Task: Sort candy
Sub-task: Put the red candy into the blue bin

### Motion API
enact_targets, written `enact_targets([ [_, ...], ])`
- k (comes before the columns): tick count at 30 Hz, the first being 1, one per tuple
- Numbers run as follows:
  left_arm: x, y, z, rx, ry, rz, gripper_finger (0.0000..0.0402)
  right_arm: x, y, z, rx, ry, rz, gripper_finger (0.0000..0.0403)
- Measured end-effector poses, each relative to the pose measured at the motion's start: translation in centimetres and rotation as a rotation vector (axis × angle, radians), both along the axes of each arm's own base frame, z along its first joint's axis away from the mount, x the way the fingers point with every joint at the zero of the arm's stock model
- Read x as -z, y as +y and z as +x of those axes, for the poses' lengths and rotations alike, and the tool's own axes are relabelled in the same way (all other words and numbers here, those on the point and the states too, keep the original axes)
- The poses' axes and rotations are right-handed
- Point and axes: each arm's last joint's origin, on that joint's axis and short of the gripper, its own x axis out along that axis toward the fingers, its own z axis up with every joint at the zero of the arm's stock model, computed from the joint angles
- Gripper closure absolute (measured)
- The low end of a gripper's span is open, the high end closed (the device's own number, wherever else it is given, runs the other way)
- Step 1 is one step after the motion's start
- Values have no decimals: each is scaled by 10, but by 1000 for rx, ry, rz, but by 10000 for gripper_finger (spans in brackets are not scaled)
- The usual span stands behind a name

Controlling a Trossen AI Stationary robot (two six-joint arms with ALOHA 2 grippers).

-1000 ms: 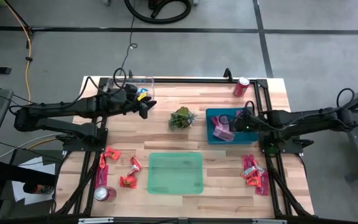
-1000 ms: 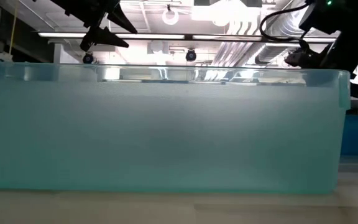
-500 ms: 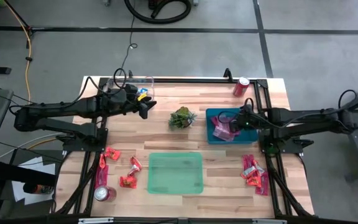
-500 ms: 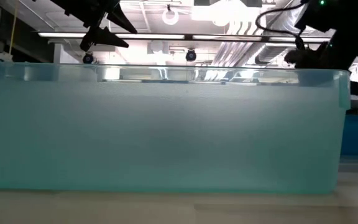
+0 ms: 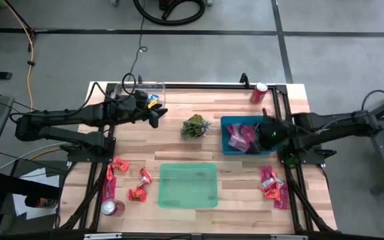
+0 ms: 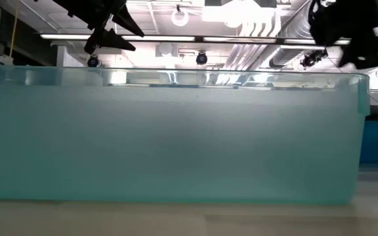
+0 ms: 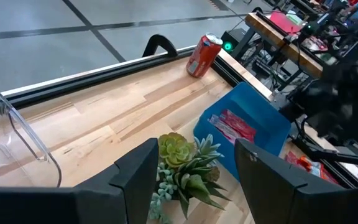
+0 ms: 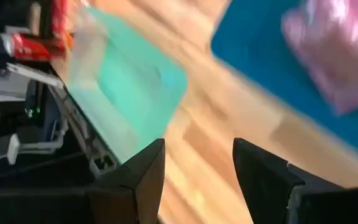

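Observation:
Pink candy [image 5: 240, 137] lies in the blue bin [image 5: 227, 123], also seen as pink candy [image 7: 234, 127] in the left wrist view. Red-orange candy [image 5: 122, 179] lies loose on the table at the near left, and a mixed pile [image 5: 272, 183] lies at the near right. A blue-and-white piece [image 5: 153, 101] sits in the clear container [image 5: 142, 89]. My right gripper [image 5: 255, 140] hangs open above the blue bin's right side, nothing between its fingers [image 8: 148, 168]. My left gripper [image 5: 159, 115] waits open, raised beside the clear container.
An empty teal bin [image 5: 188, 185] stands at the near middle. A small green plant [image 5: 195, 126] stands between the two grippers. One red can [image 5: 259, 92] lies at the far right, another [image 5: 112, 207] at the near left. A black frame rims the table.
My right gripper has risen from inside the blue bin and moved toward the table's near side, rolling its wrist as it went. The pink candy stays lying in the bin.

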Motion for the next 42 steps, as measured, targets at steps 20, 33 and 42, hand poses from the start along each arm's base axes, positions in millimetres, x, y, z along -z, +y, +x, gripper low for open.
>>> enact_targets([
  [20,2,0,-1,-3,18,-3,202,113,62,-22,226,719,-26,219],
  [33,2,0,-1,-4,16,-6,202,140,69,-7,241,820,-103,225],
  [42,2,0,-1,-3,17,-5,202,134,71,-2,181,737,-152,389],
])
